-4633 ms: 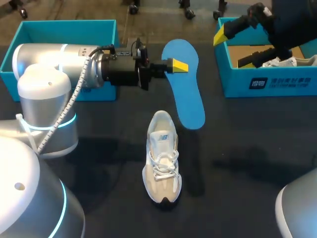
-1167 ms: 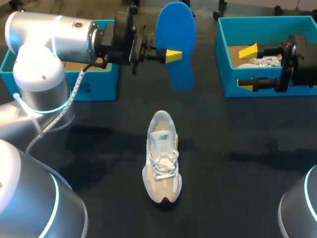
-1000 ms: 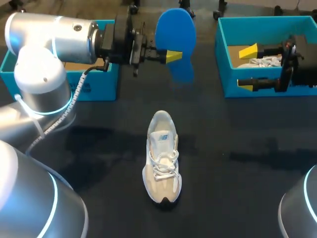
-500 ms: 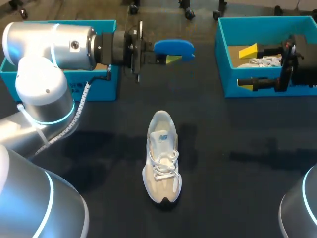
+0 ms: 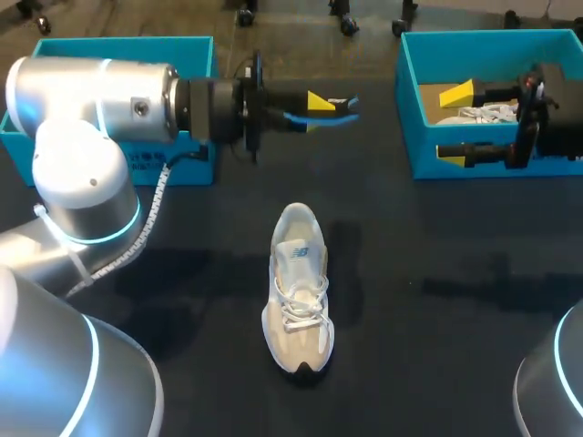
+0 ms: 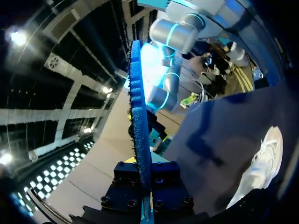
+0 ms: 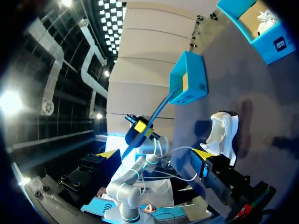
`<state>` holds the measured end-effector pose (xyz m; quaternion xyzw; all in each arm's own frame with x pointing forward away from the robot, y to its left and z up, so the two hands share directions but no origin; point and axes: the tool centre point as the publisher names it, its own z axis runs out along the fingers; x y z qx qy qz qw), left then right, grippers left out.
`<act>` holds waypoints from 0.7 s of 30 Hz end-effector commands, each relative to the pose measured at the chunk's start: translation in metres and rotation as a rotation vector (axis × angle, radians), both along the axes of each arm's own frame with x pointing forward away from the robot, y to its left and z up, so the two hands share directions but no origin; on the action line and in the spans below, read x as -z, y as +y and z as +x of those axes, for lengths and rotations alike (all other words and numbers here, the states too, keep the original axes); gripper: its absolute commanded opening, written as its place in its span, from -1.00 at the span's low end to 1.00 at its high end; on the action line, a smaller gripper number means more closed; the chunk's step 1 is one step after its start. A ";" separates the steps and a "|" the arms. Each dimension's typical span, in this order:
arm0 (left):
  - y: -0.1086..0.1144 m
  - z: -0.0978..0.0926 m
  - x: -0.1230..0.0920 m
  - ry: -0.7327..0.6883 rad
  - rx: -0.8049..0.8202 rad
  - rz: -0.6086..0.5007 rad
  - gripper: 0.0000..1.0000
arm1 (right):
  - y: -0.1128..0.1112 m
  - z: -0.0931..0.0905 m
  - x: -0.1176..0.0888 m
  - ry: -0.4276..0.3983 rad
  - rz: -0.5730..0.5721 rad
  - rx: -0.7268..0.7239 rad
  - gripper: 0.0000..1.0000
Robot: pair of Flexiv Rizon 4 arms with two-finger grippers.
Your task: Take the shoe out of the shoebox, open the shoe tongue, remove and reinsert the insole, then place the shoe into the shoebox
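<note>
Insole (image 5: 350, 106) sat clamped edge-on in left claw (image 5: 321, 103) beyond the shoe (image 5: 298, 289), likely staged for reinsertion; right claw (image 5: 455, 124) gaped wide at the shoebox (image 5: 474, 166).

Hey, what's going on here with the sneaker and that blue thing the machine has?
The left arm's claw is pinching a blue insole and holding it edge-on in the air, beside the left shoebox. The pale sneaker lies alone in the middle of the table, laces up. The right arm's claw hangs open at the right shoebox, where another shoe lies.
</note>
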<state>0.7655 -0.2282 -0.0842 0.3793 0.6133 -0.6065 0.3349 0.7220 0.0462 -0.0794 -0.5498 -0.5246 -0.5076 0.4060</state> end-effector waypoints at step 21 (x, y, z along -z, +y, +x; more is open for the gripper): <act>-0.013 0.010 0.020 -0.651 -0.125 -0.085 -1.00 | 0.023 -0.002 0.010 0.016 -0.009 -0.012 1.00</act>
